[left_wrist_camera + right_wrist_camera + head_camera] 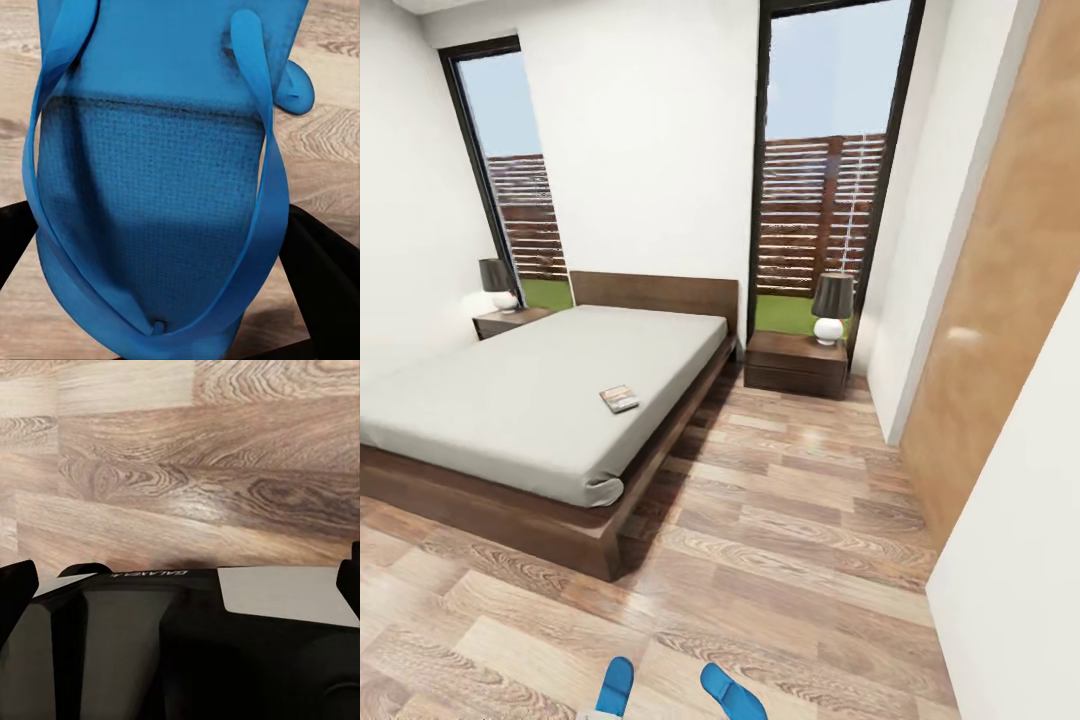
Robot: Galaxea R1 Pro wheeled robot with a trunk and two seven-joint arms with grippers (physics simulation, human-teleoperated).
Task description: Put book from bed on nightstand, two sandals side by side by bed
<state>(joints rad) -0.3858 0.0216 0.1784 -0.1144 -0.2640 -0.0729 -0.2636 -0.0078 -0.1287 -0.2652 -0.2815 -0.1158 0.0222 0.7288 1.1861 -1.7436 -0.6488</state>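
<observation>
Sandal [150,195] lies between left hand [161,247] fingers, seemingly.

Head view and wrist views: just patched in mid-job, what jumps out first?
The large dark-brown wooden bed with the light-grey mattress dominates the room's left, a small dark paperback book lying near its right edge. Two bright blue flat sandals show at the bottom edge of the head view. One of them looms close between the left gripper's black fingers.
</observation>
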